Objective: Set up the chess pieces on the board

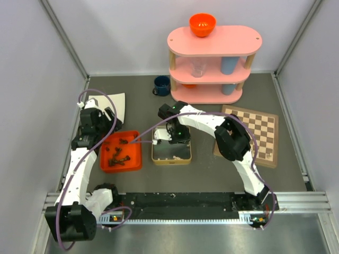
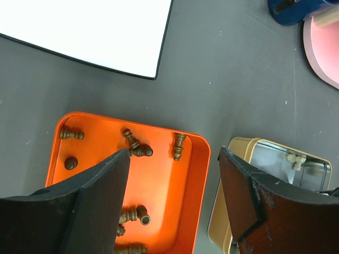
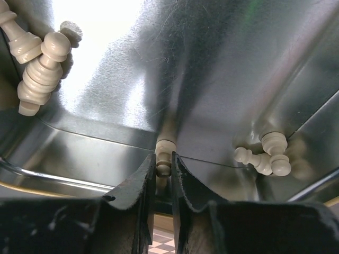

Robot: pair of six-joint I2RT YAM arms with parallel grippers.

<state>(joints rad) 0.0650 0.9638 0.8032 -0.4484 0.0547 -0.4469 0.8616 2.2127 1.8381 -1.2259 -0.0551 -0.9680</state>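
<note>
Take the tin (image 1: 171, 159) in the middle of the counter as your reference. Farthest to its left, a white sheet (image 2: 85, 32) lies flat. Just left of the tin sits the orange tray (image 2: 159, 180), which holds the dark chess pieces (image 2: 139, 150) lying on their sides, kept apart from the pale ones by colour. Your left end effector (image 2: 174, 153) hovers above that tray, jaws wide apart and holding nothing, probably parked there ready to pick up a dark piece.

Inside the tin, your right end effector (image 3: 163, 159) reaches down to the floor. Its fingers are almost together, and a pale piece (image 3: 164, 151) appears pinched between the tips. More pale pieces (image 3: 39, 69) lie loose in the tin's corners, so the low, narrow approach lets you take one without disturbing the rest.

To the right of the tin and well apart from it lies the board (image 1: 259, 127). Hardly any pieces show on the part not covered by your right arm, so the setup looks barely begun.
</note>
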